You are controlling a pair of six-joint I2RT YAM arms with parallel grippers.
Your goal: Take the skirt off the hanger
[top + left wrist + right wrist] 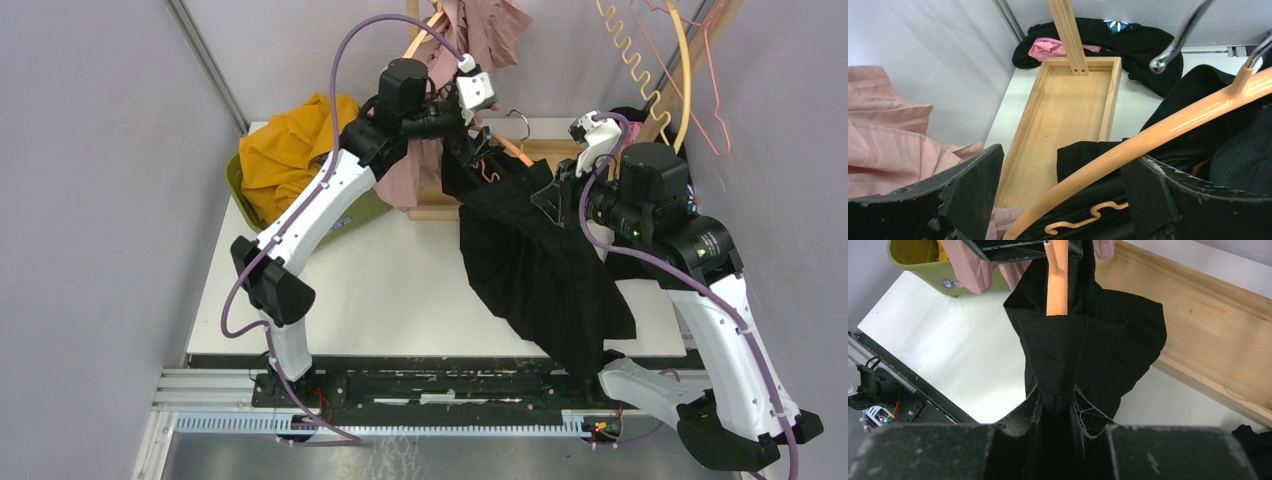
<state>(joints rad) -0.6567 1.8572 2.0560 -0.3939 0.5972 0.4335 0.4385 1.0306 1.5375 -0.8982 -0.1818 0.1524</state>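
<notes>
Two grippers meet at one black twill skirt (1073,340), which hangs on a glossy orange plastic hanger (1148,135) over the white table (400,280).
The right gripper (1055,410) pinches a fold of the skirt's cloth between nearly closed fingers. The left gripper (1058,197) has its fingers spread wide, with the hanger's arm passing between them. A shallow wooden tray (1068,115) lies beyond.

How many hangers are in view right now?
3 for sure: the peach hanger carrying the black skirt, centre, plus a yellow wavy hanger and a pink wire hanger dangling top right by the wooden post. The pink garment up top may hide another.
</notes>
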